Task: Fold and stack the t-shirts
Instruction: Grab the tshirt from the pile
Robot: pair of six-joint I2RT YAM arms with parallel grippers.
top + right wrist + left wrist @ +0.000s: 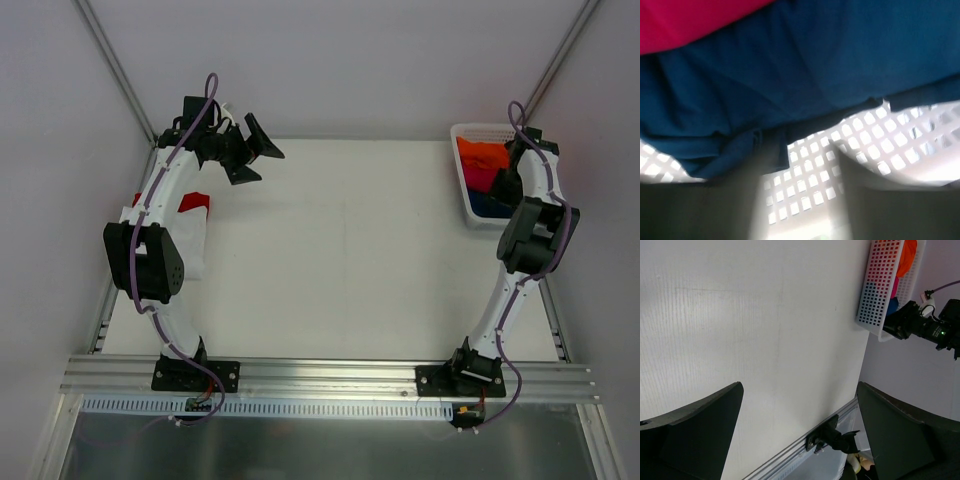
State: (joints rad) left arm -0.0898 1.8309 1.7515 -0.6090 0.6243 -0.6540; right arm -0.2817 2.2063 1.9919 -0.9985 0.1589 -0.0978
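A white mesh basket [466,196] at the table's far right holds an orange t-shirt [480,153], a magenta one [482,178] and a navy one [488,204]. My right gripper [800,170] is down inside the basket, jaws apart, right at the lower edge of the navy t-shirt [800,75], with magenta cloth [685,20] above it. A white t-shirt [190,240] and a red one [193,202] lie at the table's left, partly hidden by my left arm. My left gripper [252,152] is open and empty, held above the far left of the table.
The basket [880,285] with the orange cloth [910,255] and the right arm's wrist [925,327] show in the left wrist view. The white table [340,250] lies between the arms. An aluminium rail [330,375] runs along the near edge.
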